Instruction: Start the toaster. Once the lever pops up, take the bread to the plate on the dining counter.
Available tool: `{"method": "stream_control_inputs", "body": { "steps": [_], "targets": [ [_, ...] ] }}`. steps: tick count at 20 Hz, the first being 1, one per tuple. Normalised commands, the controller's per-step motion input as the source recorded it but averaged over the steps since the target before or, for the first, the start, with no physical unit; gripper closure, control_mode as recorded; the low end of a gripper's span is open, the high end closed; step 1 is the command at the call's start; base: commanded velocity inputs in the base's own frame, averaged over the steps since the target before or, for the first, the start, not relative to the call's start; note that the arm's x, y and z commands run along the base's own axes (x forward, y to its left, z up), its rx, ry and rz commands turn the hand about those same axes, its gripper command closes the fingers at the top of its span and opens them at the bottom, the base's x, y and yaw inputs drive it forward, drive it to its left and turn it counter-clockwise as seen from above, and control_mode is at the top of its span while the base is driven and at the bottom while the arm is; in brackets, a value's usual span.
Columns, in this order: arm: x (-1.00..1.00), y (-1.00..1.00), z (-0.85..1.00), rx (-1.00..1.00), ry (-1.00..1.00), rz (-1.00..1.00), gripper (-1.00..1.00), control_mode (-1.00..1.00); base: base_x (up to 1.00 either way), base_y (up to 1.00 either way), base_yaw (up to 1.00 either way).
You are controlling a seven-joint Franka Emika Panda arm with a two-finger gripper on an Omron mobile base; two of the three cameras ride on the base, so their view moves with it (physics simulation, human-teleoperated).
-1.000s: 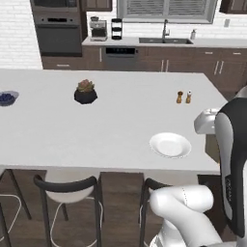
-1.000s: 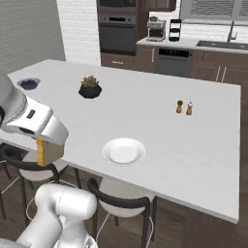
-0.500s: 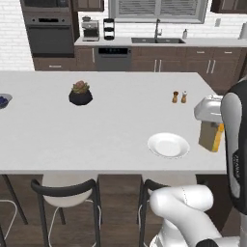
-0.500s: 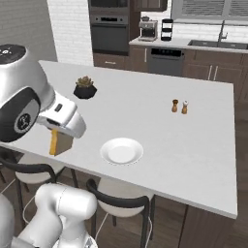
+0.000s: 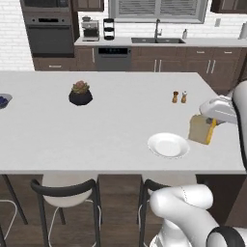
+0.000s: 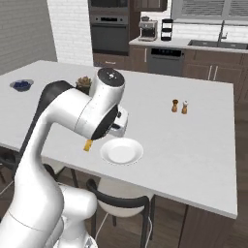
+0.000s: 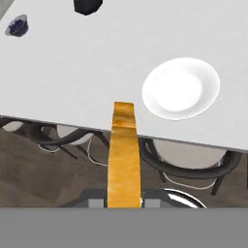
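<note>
My gripper point(image 7: 124, 201) is shut on the bread point(image 7: 124, 155), a tan-golden slice seen edge-on in the hand view, its far end over the front edge of the dining counter point(image 7: 97, 72). The round white plate point(image 7: 180, 88) lies empty on the counter, just right of the slice there. In the left base view the bread point(image 5: 201, 129) hangs upright under the gripper point(image 5: 208, 126), a short way right of the plate point(image 5: 168, 145). From the right base view my own arm hides most of the slice; a corner of the bread point(image 6: 88, 145) shows left of the plate point(image 6: 121, 151). The toaster is out of view.
A dark bowl with a plant point(image 5: 80, 94) stands mid-counter, salt and pepper shakers point(image 5: 179, 97) behind the plate, and a small blue bowl point(image 5: 2, 100) at the far left. Dark stools point(image 5: 67, 193) line the counter's near side. Kitchen cabinets and an oven stand behind.
The whole picture has shifted, so the base has moved. My arm has swung the held bread in over the counter, closer to the plate. The gripper stays shut.
</note>
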Motion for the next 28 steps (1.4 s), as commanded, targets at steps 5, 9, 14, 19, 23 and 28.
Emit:
{"method": "stream_control_inputs", "body": {
  "steps": [5, 9, 14, 19, 23, 28],
  "targets": [
    [0.92, -0.07, -0.85, 0.07, 0.00, 0.18, 1.00, -1.00, 0.00, 0.00, 0.00],
    [0.75, 0.00, -0.87, 0.04, -0.02, 0.13, 1.00, -1.00, 0.00, 0.00, 0.00],
    [0.62, -0.03, -0.64, 0.02, -0.05, 0.06, 1.00, -1.00, 0.00, 0.00, 0.00],
    [0.36, 0.00, -0.58, 0.00, -0.01, 0.00, 1.00, -1.00, 0.00, 0.00, 0.00],
    [0.28, 0.00, -0.47, 0.00, 0.00, 0.00, 1.00, -1.00, 0.00, 0.00, 0.00],
    [0.41, 0.00, -0.24, 0.00, 0.00, 0.00, 1.00, -1.00, 0.00, 0.00, 0.00]
  ]
}}
